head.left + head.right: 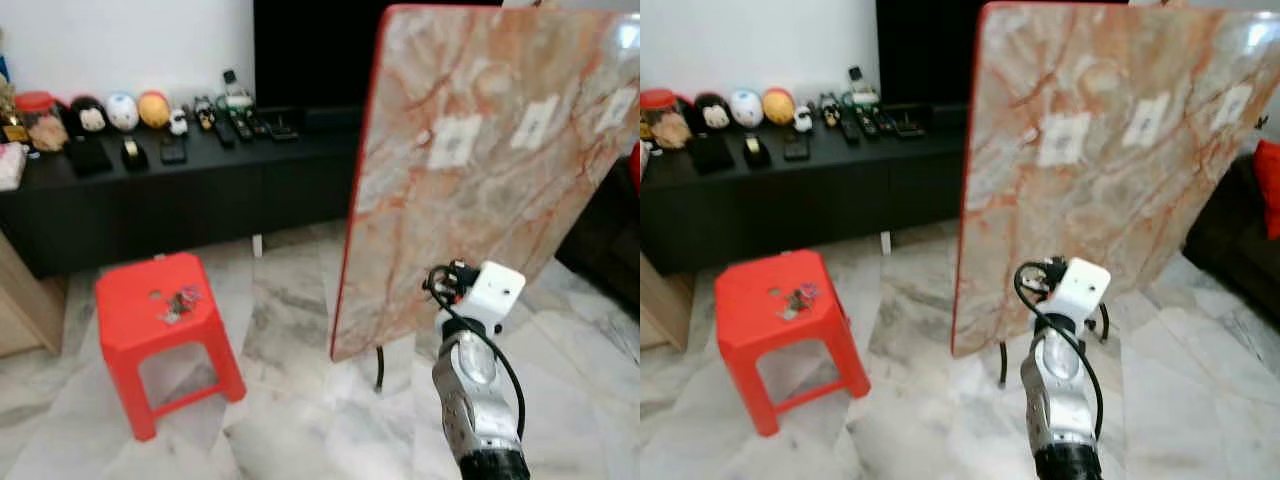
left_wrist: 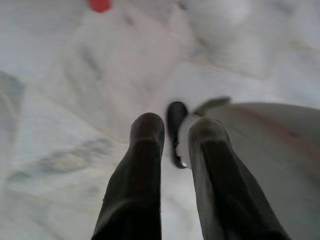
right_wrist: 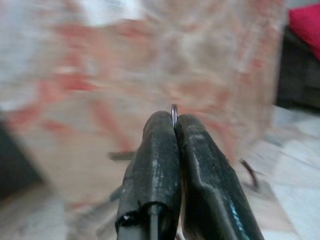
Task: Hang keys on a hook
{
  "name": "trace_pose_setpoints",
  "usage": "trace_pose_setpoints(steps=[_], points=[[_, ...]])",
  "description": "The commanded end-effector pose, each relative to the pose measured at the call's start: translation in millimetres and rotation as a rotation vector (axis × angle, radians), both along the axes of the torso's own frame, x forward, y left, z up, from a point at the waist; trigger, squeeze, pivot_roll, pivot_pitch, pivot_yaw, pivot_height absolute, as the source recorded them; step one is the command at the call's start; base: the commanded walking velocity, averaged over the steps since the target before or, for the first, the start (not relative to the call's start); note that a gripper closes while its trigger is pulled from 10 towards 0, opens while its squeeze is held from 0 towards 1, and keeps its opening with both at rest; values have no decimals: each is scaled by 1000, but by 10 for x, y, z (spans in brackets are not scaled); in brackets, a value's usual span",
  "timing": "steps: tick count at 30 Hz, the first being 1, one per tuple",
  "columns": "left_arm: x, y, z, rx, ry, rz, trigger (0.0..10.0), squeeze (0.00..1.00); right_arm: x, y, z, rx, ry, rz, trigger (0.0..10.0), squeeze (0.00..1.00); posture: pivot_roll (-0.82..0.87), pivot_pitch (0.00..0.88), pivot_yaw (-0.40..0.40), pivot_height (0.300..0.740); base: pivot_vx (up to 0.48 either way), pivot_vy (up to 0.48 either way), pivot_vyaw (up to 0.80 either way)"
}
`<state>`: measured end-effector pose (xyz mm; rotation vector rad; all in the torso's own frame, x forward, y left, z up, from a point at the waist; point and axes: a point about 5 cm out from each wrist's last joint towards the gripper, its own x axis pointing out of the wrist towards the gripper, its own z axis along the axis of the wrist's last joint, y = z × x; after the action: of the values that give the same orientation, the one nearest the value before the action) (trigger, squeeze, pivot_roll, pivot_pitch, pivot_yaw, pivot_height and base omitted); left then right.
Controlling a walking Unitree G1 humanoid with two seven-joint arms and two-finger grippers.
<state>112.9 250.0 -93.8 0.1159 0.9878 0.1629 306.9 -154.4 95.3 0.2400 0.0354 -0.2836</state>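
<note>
A marble-patterned board (image 1: pixel 480 200) leans upright ahead of me and carries three white hooks; the nearest is hook (image 1: pixel 455 140). My right arm (image 1: pixel 470 380) is raised in front of the board's lower part, its white wrist camera (image 1: pixel 495 288) facing the board. In the right wrist view my right gripper (image 3: pixel 173 121) is shut, with a thin metal key ring (image 3: pixel 173 110) poking out between the fingertips. The rest of the keys is hidden. A small bunch of keys (image 1: pixel 180 302) lies on the red stool (image 1: pixel 125 320). My left gripper (image 2: pixel 176 131) hangs over the floor, fingers slightly apart.
A low black cabinet (image 1: pixel 200 190) along the back wall holds toys, remotes and jars. The board stands on thin black legs (image 1: pixel 379 370) on the marble floor. A dark sofa with a red cushion (image 1: pixel 1268 185) is at the right. Wooden furniture (image 1: pixel 20 300) stands at the left.
</note>
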Motion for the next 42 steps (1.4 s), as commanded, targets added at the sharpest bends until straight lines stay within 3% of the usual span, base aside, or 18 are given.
trace_pose_setpoints(steps=[1,15,19,24,27,34,39,41,42], points=[[-44,-11,-20,-5,22,5,10000,0,-6,-57,3,2,-3,-28,10000,0,73,0,-94,740,0,-405,0],[-191,179,9,-19,8,90,10000,0,8,-78,0,-14,6,-27,10000,0,67,0,-97,740,0,-47,0],[-199,174,4,-20,12,94,10000,0,-3,-38,-16,-50,10,30,10000,0,62,0,-93,740,0,0,0],[-84,-16,-30,-46,5,77,10000,0,-5,53,-24,-55,29,93,10000,0,9,0,-44,740,0,0,0],[51,-148,-33,-55,-1,45,10000,0,71,77,124,-124,-31,137,10000,0,18,0,-54,740,0,0,0],[213,-196,6,-55,-41,50,10000,0,139,-91,209,-128,-50,28,10000,0,35,0,-72,740,0,0,0],[163,-40,32,-54,-46,75,10000,0,21,-151,109,-159,-9,-58,10000,0,32,0,-77,740,0,0,0],[122,9,34,-54,-43,81,10000,0,7,-160,129,-208,-19,-58,10000,0,32,0,-77,740,0,0,0],[38,102,40,-53,-36,93,10000,0,-26,-202,155,-302,-30,-75,10000,0,33,0,-84,740,0,0,0]])
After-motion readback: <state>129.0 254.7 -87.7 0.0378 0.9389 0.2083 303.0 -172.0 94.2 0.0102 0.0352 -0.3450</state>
